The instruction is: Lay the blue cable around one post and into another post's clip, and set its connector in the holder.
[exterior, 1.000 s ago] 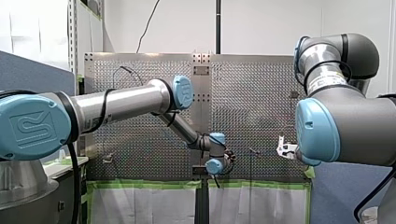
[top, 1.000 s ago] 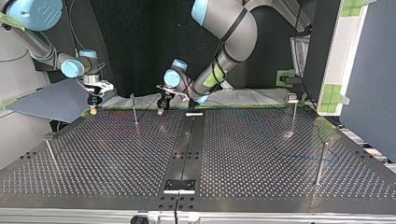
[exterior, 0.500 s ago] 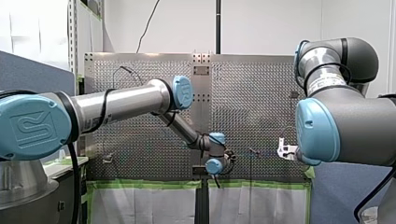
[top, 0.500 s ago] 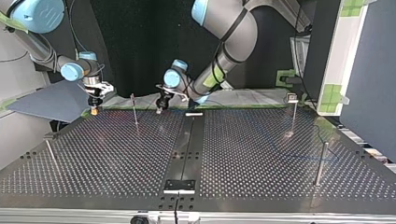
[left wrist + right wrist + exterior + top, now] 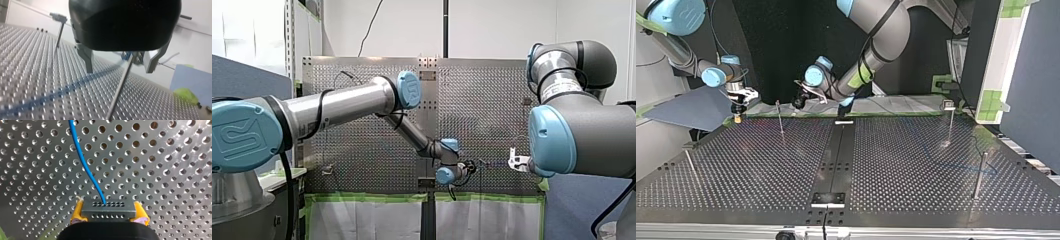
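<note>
Right wrist view: right gripper (image 5: pixel 108 214) has its yellow pads (image 5: pixel 77 212) clamped on either side of the grey connector (image 5: pixel 108 206), which has rows of small holes in its face. The blue cable (image 5: pixel 84 162) leaves that face and runs away ahead of the gripper in a gentle curve, over the perforated surface (image 5: pixel 162 170).

Left wrist view: left gripper (image 5: pixel 119 71) has its metal fingers (image 5: pixel 88 58) spread wide, with nothing gripped. A thin post (image 5: pixel 120 87) rises in the gap between them, nearer one finger than the other; I see no contact. The cable is blurred here. It lies along the surface under the gripper and leads toward the post.

Top view: the right gripper hangs at upper left, tip down, over the far edge of the surface, and the connector is there with it. The left gripper is at upper centre, just right of the thin post's top and a little above it. The cable shows only as a faint blue line across the right half of the surface. A clip-topped post (image 5: pixel 949 122) stands at right of centre and a plain post (image 5: pixel 978 175) at lower right, both well apart from either gripper.

Front view: both grippers sit low and right of centre, the left one nearer the middle; finger gaps are unreadable from here.
</note>
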You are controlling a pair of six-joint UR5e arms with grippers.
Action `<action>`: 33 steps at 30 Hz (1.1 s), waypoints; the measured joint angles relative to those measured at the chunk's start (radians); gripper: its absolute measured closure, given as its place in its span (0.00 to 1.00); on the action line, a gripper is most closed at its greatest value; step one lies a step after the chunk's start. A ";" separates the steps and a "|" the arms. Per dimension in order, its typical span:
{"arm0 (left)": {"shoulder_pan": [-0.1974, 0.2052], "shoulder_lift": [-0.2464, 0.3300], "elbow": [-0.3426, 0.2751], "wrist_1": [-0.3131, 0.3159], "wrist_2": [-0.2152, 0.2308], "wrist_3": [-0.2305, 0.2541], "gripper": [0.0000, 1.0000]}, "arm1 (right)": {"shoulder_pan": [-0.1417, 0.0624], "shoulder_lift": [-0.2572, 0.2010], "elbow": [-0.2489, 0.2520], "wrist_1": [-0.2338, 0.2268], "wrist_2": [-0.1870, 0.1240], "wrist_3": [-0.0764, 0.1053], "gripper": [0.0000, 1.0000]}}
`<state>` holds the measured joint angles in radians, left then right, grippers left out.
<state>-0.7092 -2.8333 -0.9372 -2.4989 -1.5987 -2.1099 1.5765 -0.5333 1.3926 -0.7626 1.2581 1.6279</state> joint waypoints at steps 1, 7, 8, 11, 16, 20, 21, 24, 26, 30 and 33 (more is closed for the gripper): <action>-0.002 0.008 -0.002 0.001 0.001 0.002 0.02 | 0.000 0.000 0.000 0.001 0.000 0.000 1.00; -0.017 0.034 0.012 -0.022 0.001 0.019 0.02 | 0.001 0.000 0.000 0.013 0.000 0.000 1.00; -0.020 0.035 0.011 -0.027 0.001 0.021 0.02 | 0.000 0.000 0.000 0.015 0.000 0.000 1.00; -0.023 0.036 0.001 -0.037 -0.005 0.023 0.02 | -0.001 0.000 -0.001 0.018 0.000 -0.001 1.00; -0.024 0.036 -0.020 -0.046 -0.016 0.029 0.02 | 0.000 0.000 -0.002 0.019 0.000 -0.003 1.00; -0.021 0.036 -0.034 -0.055 -0.037 0.041 0.02 | 0.001 -0.001 -0.002 0.023 0.000 -0.006 1.00; -0.020 0.036 -0.036 -0.057 -0.041 0.044 0.02 | 0.001 -0.001 -0.002 0.024 0.000 -0.007 1.00; -0.020 0.036 -0.038 -0.062 -0.047 0.053 0.02 | 0.002 -0.001 -0.002 0.027 0.000 -0.008 1.00; -0.023 0.036 -0.037 -0.064 -0.047 0.058 0.02 | 0.002 -0.001 -0.002 0.027 0.000 -0.009 1.00; -0.030 0.036 -0.035 -0.066 -0.045 0.069 0.02 | 0.003 -0.001 -0.002 0.029 0.000 -0.010 1.00; -0.036 0.036 -0.031 -0.067 -0.037 0.076 0.02 | 0.003 -0.001 -0.002 0.029 0.000 -0.010 1.00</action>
<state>-0.7457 -2.7968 -0.9683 -2.5656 -1.6358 -2.0343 1.5792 -0.5348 1.3901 -0.7336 1.2584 1.6176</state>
